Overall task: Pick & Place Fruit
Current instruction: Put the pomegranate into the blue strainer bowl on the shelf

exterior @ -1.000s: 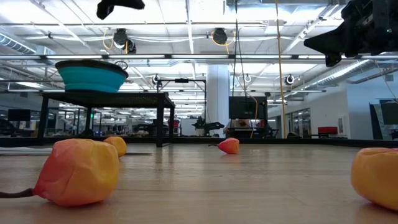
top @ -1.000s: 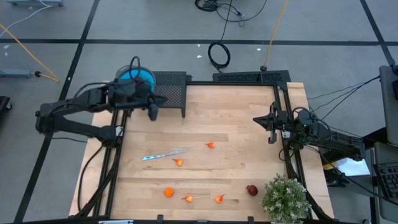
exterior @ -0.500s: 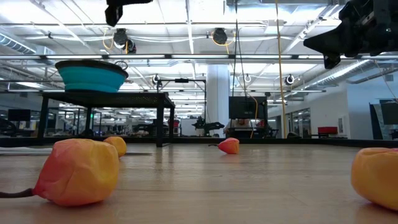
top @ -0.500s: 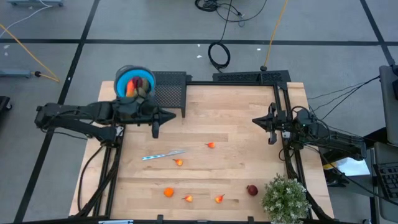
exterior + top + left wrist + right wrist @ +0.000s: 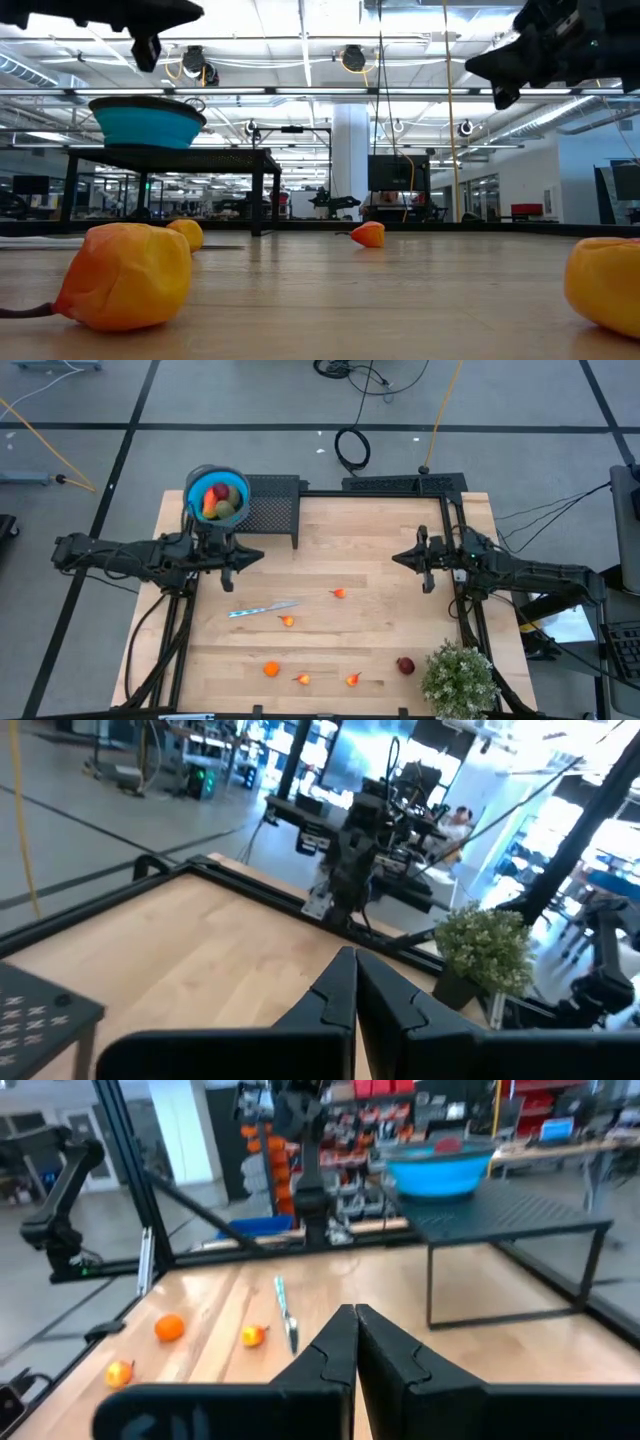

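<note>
wooden table (image 5: 380,550), fruit (image 5: 287,621) mid-board

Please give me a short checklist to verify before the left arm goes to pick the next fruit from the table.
1. Left gripper empty: ok, fingers shut on nothing.
2. Left gripper open for a grasp: not ok, shut.
3. Blue bowl has room: cannot tell; several fruits already inside.
4. Knife away from the nearest small orange fruit: not ok, it lies close beside.
5. Right gripper out of the way: ok, shut, at the table's right side.
</note>
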You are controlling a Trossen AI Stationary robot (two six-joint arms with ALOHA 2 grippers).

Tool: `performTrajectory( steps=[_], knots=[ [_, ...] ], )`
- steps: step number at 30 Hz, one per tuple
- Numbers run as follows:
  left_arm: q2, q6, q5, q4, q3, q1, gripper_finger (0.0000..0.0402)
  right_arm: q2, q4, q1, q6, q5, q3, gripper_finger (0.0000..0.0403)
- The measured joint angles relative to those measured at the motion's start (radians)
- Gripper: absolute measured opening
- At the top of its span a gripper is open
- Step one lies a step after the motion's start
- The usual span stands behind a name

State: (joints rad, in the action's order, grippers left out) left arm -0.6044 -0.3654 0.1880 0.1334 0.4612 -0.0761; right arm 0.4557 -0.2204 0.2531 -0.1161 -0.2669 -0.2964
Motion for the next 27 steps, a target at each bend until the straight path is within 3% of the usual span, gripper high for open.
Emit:
performTrajectory(
  steps=[5,13,21,27],
  knots=[
    [0.097,0.032,0.024,-0.011,-0.055,-0.012,0.0002,0.136,0.001,-0.041,0.010,-0.001,-0.077,0.0000],
    [0.227,0.031,0.043,-0.161,-0.064,-0.012,0.0003,0.318,0.069,-0.118,0.088,-0.001,-0.231,0.0000],
    [0.317,0.030,0.050,-0.256,-0.064,-0.012,0.0004,0.414,0.242,-0.224,0.118,-0.006,-0.399,0.0000],
    [0.350,0.030,0.050,-0.292,-0.064,-0.012,0.0003,0.473,0.396,-0.345,0.148,-0.080,-0.507,0.0000]
  ],
)
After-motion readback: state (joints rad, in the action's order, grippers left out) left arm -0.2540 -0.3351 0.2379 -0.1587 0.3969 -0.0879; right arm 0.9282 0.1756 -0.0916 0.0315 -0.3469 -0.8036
